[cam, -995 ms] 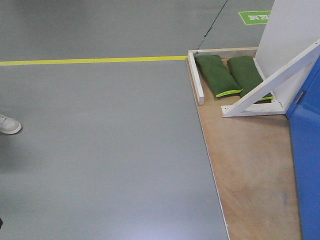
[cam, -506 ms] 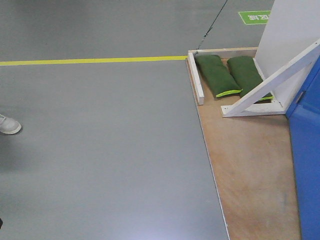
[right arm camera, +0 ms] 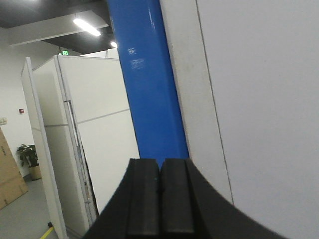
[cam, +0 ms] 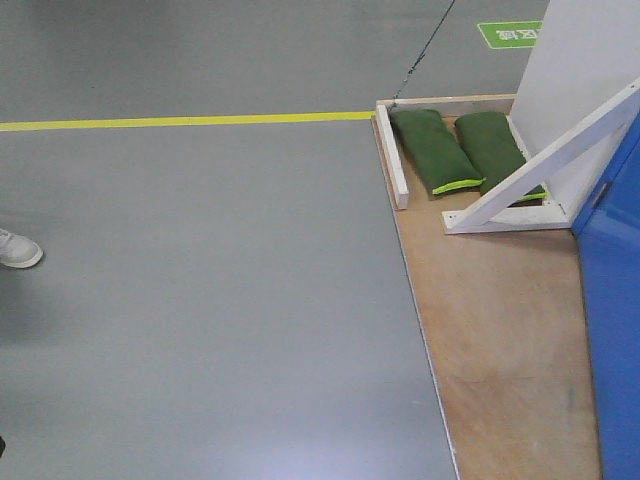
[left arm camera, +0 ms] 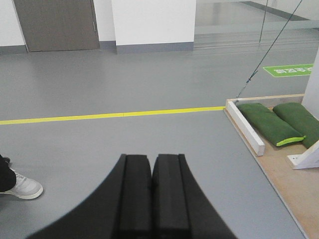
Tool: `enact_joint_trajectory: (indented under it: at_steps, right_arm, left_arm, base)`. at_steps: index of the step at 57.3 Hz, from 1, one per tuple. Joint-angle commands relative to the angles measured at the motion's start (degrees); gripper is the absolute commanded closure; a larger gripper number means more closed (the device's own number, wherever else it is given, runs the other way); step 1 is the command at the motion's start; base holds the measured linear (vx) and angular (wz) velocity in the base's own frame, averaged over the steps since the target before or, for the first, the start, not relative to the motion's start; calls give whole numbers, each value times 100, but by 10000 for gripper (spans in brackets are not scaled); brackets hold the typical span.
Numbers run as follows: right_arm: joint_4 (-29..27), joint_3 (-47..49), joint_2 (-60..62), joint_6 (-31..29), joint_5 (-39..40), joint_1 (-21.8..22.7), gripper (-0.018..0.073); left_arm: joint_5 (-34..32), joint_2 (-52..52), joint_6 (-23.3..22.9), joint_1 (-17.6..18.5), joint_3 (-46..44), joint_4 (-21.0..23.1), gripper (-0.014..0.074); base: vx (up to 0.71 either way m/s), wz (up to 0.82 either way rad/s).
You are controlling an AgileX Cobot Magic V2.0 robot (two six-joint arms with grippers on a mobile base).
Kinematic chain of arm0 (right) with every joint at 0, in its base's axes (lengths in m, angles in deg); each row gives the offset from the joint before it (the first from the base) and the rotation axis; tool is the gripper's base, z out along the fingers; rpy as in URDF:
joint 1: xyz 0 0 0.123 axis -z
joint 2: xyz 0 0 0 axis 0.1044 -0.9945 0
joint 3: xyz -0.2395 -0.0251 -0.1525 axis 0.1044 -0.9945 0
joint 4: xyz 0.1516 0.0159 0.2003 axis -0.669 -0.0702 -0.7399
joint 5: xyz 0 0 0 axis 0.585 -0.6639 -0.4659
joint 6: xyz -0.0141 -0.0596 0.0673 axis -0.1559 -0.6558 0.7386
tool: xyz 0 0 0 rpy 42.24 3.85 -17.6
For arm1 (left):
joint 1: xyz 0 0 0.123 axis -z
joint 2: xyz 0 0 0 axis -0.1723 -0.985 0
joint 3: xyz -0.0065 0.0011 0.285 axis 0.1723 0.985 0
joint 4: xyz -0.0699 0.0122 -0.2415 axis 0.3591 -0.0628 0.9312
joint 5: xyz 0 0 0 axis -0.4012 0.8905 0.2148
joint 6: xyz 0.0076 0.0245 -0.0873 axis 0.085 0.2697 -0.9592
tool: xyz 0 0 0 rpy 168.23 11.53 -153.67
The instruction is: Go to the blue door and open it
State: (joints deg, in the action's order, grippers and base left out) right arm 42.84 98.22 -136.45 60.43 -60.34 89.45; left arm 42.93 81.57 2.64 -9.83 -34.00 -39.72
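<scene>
The blue door (cam: 612,330) shows as a glossy blue slab at the right edge of the front view, standing on a plywood base. In the right wrist view it appears as a blue vertical band (right arm camera: 149,84) beside a white panel, directly beyond my right gripper (right arm camera: 160,167). That gripper is shut with nothing between its fingers. My left gripper (left arm camera: 151,164) is also shut and empty, and it hangs over grey floor, left of the base.
A plywood base (cam: 500,340) carries two green sandbags (cam: 435,150), a white slanted brace (cam: 545,165) and a white panel (cam: 585,70). A yellow floor line (cam: 180,121) crosses the grey floor. A person's white shoe (cam: 18,250) is at the left. White partition walls (right arm camera: 99,124) stand beyond the door.
</scene>
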Motion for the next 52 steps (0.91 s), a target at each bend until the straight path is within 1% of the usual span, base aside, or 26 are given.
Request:
enact_joint_trajectory:
  at_steps: [1, 16, 27, 41, 52]
  right_arm:
    - [-188, 173, 392, -15, 314, -112, 547]
    - [-970, 173, 865, -15, -598, -238, 547]
    - [-980, 173, 1102, -15, -1034, -327, 547]
    - [-980, 173, 1392, -15, -1166, -350, 547]
    - [-953, 173, 1612, -20, -1227, -751, 547]
  left_arm:
    - [-443, 65, 0, 35, -152, 35, 524]
    - [-443, 65, 0, 35, -152, 35, 524]
    - [-443, 65, 0, 35, -152, 30, 524]
    - [-443, 65, 0, 35, -152, 30, 524]
    - [-443, 65, 0, 35, -152, 30, 524]
  base:
    - [0, 0]
    - [0, 0]
    - [0, 0]
    - [0, 0]
    - [0, 0]
